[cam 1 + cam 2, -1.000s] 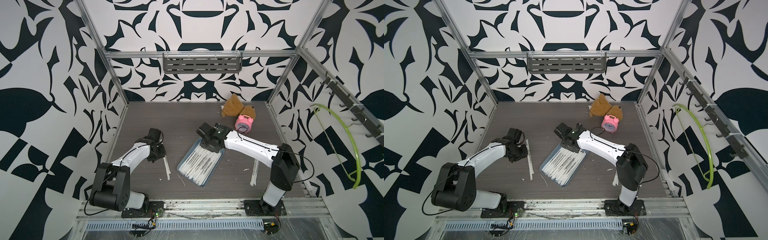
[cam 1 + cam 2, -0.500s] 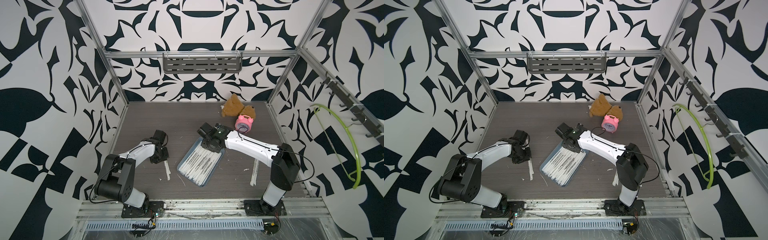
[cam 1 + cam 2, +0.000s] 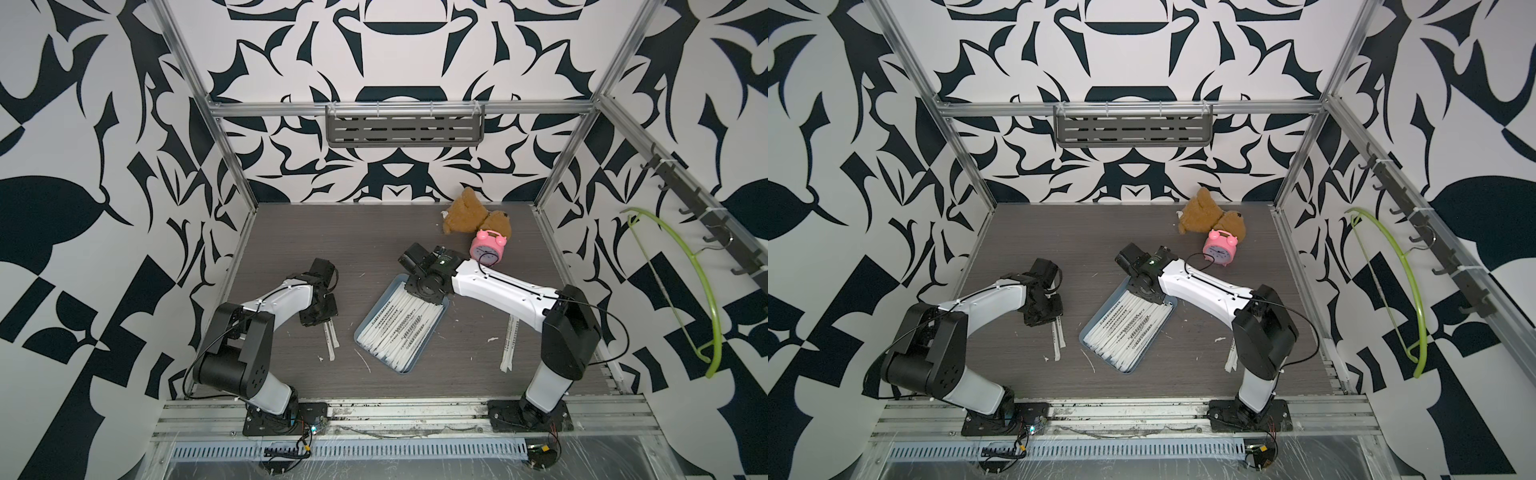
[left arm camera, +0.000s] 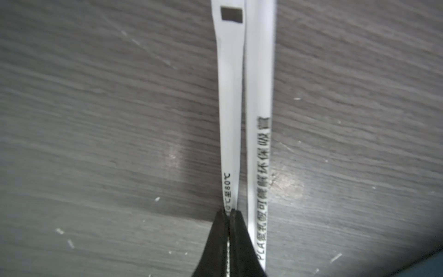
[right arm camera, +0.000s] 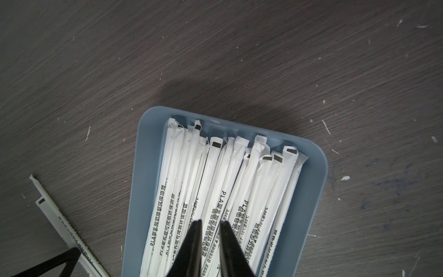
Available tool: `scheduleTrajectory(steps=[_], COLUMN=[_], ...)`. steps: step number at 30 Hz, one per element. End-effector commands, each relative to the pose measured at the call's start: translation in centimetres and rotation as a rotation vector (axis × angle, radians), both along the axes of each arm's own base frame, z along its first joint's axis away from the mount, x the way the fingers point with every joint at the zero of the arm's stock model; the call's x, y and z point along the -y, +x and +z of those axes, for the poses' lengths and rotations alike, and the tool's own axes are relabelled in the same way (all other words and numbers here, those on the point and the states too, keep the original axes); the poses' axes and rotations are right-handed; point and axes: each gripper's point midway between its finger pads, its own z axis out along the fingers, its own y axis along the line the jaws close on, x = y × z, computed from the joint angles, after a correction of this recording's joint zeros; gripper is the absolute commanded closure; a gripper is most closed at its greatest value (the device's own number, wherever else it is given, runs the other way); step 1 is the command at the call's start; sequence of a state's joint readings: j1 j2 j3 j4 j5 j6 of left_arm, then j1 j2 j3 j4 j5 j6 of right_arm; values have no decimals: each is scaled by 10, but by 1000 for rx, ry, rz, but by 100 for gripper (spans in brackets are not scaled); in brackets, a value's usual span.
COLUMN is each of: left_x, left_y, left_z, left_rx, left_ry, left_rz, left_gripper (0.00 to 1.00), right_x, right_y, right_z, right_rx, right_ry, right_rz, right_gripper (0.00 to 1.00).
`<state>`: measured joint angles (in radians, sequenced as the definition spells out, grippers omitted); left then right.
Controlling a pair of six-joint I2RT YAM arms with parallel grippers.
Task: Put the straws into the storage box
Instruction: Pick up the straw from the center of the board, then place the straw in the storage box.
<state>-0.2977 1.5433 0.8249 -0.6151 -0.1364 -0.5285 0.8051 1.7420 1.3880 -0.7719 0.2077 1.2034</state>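
Left wrist view: the left gripper (image 4: pixel 229 213), shut on one straw (image 4: pixel 230 120) lying on the table (image 4: pixel 96 120), may let it slip or drag its neighbour (image 4: pixel 260 96); the right gripper (image 5: pixel 211 223) hovers barely open, empty, over the straw-filled storage box (image 5: pixel 311 191).

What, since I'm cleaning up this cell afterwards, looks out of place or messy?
Two straws lie outside the storage box, one pinched in the left gripper's shut jaws; another pair lies beside the right arm. White scraps and a bent sliver litter the table.
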Motion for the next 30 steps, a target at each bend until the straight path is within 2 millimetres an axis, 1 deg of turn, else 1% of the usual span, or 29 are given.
scheduleTrajectory(steps=[1, 4, 9, 12, 13, 15, 16, 18, 20, 22, 23, 24, 25, 26, 28, 30], left_x=[-4, -5, -8, -12, -12, -5, 4, 38, 87, 130, 154, 172, 190, 203, 218, 223], left_y=[-1, 3, 9, 15, 20, 32, 35, 45, 46, 44, 39, 34, 30, 27, 27, 29], left_z=[8, 21, 49, 73, 84, 107, 118, 141, 160, 170, 172, 173, 169, 163, 144, 122], left_rx=[-15, 12, 73, 127, 157, 225, 252, 333, 416, 470, 490, 509, 516, 500, 415, 327], left_ry=[37, 42, 56, 82, 88, 60, 28, -32, -79, -156, -205, -224, -223, -220, -211, -178], left_rz=[-27, -40, -57, -74, -86, -110, -144, -270, -457, -599, -685, -762, -838, -899, -953, -989], left_gripper=[100, 100, 100, 100, 100, 100, 100, 100, 100, 100, 100, 100, 100, 100, 100, 100], right_x=[2, 5, 6, 8, 10, 17, 23, 37, 54, 70, 77, 83, 89, 94, 101, 105], right_y=[-1, -3, -4, -4, -4, -3, -2, -1, 2, 3, 4, 4, 4, 5, 5, 4], right_z=[7, 5, 4, 5, 5, 6, 7, 8, 13, 18, 21, 23, 26, 29, 33, 36], right_rx=[15, 11, 8, 3, 2, 3, 6, 12, 26, 37, 45, 51, 57, 65, 74, 80], right_ry=[12, 9, 7, 5, 2, -6, -13, -23, -28, -33, -35, -36, -38, -38, -40, -43], right_rz=[3, -1, -2, -1, -2, -5, -13, -34, -66, -95, -109, -121, -133, -145, -158, -162], right_gripper=[81, 81, 81, 81, 81, 81, 81, 81, 81, 81, 82, 82, 82, 81, 82, 82])
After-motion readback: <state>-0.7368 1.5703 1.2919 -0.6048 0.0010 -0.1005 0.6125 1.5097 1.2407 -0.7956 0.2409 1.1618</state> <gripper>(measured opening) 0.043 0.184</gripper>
